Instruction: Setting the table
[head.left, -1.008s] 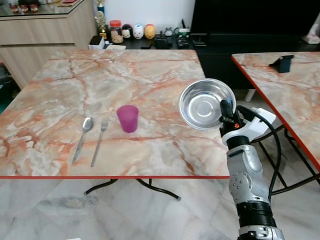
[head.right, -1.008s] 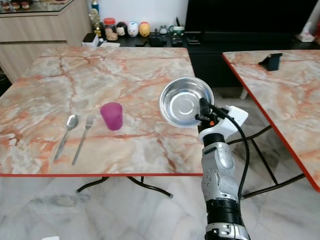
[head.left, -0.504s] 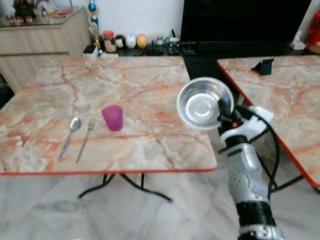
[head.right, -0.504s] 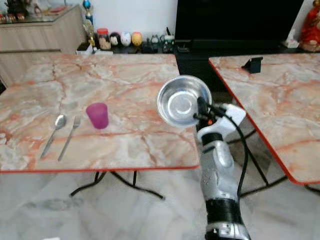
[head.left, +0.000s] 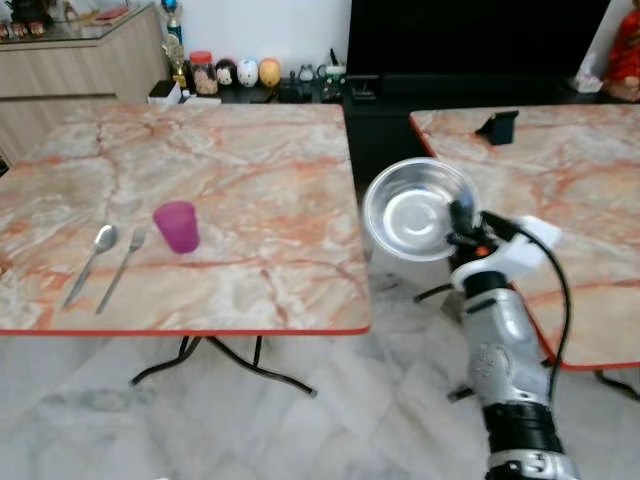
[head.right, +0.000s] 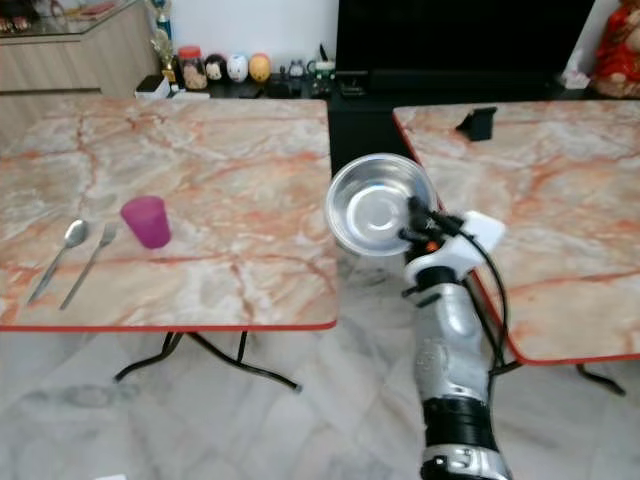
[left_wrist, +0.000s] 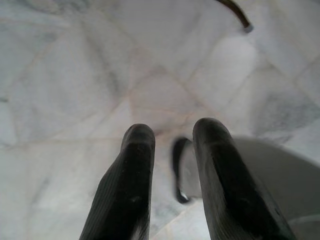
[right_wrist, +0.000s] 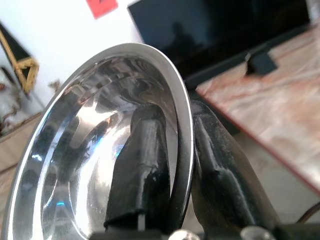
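The steel bowl (head.left: 418, 210) stood tilted on edge in the air over the gap between the two tables, its rim pinched by the right tool (right_wrist: 175, 165), one finger inside the bowl and one outside. To that tool's left, on the marble table (head.left: 250, 180), lay the purple cup (head.left: 177, 226), and beyond it the fork (head.left: 120, 268) and spoon (head.left: 90, 264) side by side. The left tool (left_wrist: 172, 150) hung over the floor (left_wrist: 75, 75), its fingers slightly apart and gripping nothing.
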